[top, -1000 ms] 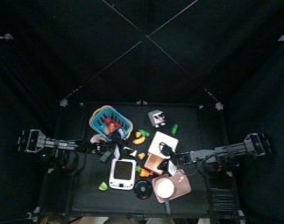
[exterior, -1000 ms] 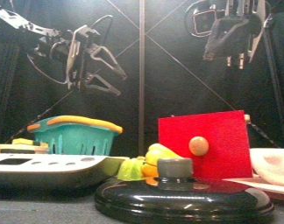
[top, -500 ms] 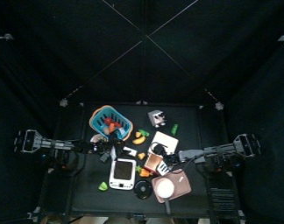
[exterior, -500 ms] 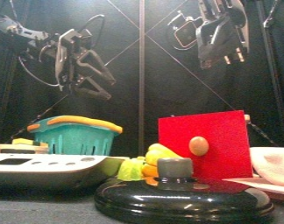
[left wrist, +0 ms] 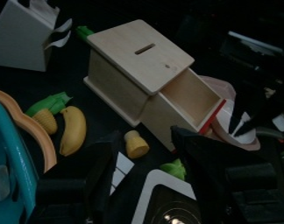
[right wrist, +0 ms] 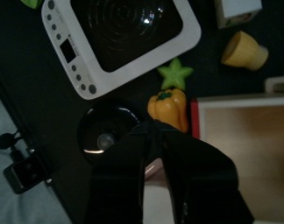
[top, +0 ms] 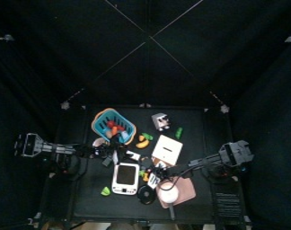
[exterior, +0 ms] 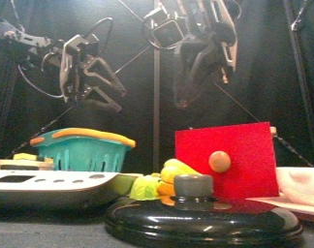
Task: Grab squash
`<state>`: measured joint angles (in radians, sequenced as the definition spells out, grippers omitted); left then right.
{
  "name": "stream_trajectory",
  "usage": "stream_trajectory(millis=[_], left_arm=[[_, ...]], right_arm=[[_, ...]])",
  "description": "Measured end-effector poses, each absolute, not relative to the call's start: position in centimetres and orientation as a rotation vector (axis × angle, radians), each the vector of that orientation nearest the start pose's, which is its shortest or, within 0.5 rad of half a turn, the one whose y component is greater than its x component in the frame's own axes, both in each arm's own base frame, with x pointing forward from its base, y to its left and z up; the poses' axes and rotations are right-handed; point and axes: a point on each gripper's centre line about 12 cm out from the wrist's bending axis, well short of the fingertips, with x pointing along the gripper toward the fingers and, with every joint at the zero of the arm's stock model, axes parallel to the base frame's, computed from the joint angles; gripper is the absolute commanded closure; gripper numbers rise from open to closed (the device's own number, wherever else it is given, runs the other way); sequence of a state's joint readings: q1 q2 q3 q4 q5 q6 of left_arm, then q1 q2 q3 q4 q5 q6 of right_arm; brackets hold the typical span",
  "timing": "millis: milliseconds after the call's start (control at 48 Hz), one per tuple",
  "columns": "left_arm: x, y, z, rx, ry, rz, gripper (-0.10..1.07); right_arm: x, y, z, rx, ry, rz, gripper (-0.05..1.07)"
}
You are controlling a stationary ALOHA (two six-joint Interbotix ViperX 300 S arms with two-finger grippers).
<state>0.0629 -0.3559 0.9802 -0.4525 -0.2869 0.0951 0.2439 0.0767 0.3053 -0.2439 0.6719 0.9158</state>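
A yellow curved toy banana lies beside the teal basket, in front of the wooden box; in the top view it shows as a yellow-orange spot [top: 142, 141]. My left gripper [exterior: 102, 85] hangs open and empty above the basket at the left [top: 98, 154]. My right gripper [exterior: 188, 89] hangs over the middle of the table, its jaws together and empty. In the right wrist view it [right wrist: 151, 133] is above a black lid and an orange-yellow toy vegetable [right wrist: 168, 105].
A wooden box with a red front [exterior: 225, 160] stands mid-table. A white toy cooktop, a black lid [exterior: 199, 218] and a white dish [exterior: 299, 184] crowd the front. A green star piece [right wrist: 176, 73] and a small yellow piece [right wrist: 244, 50] lie by the cooktop.
My right gripper has swung from the upper right toward the table's middle and come lower. The left gripper has barely shifted.
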Motion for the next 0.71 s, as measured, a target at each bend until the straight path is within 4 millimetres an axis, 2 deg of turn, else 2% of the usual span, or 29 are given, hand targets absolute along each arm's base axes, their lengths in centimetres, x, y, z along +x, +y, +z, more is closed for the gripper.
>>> stream_trajectory(millis=[167,354,542,708], left_arm=[[30.1,3.4,20.9,-0.326,0.338,0.247,0.11],[29.9,3.4,20.6,-0.327,0.345,0.249,0.11],[29.8,3.3,20.5,-0.324,0.348,0.249,0.11],[29.6,3.4,20.4,-0.326,0.351,0.251,0.11]], right_arm=[[42.6,9.9,19.2,0.342,1.039,-0.292,0.19],[43.4,11.3,18.3,0.253,1.096,-0.323,0.02],[43.4,11.8,16.5,0.161,1.172,-0.378,-0.01],[43.2,11.6,16.1,0.129,1.201,-0.409,-0.01]])
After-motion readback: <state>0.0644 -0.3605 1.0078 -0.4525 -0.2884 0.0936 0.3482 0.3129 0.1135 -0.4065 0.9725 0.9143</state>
